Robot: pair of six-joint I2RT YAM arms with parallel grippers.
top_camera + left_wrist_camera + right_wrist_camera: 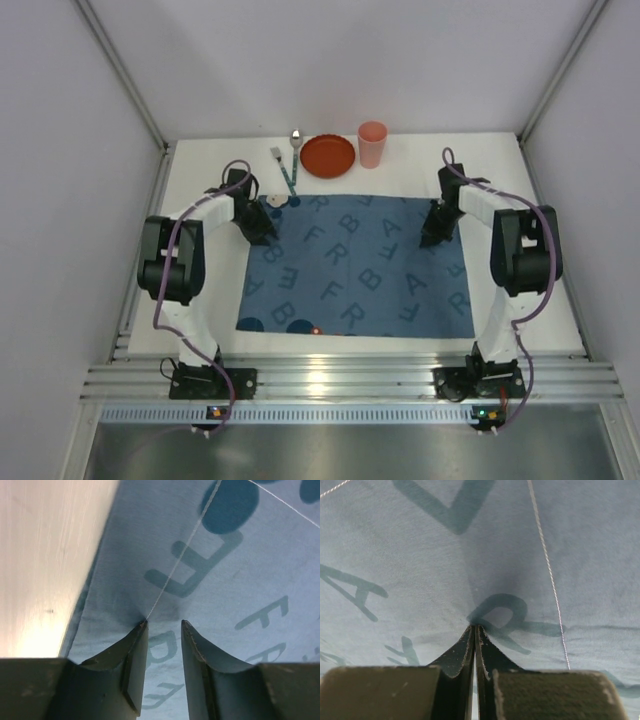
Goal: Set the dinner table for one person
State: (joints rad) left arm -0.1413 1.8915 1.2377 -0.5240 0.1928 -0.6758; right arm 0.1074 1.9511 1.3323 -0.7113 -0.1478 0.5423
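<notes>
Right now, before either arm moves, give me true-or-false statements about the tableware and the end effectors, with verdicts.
The round orange-red plate lies on the blue letter-printed cloth mat. False: it sits on the white matte tabletop, beyond the mat.
The pink plastic cup stands upright beside the plate. True.
The right end effector is wide open. False: shut, pinching the mat.
The left end effector is open, tips on the mat. True.

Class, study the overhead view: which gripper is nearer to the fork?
Left. The left gripper rests at the far-left corner of the blue mat, just nearer the bases than the fork. The right gripper is at the mat's opposite far corner.
</notes>
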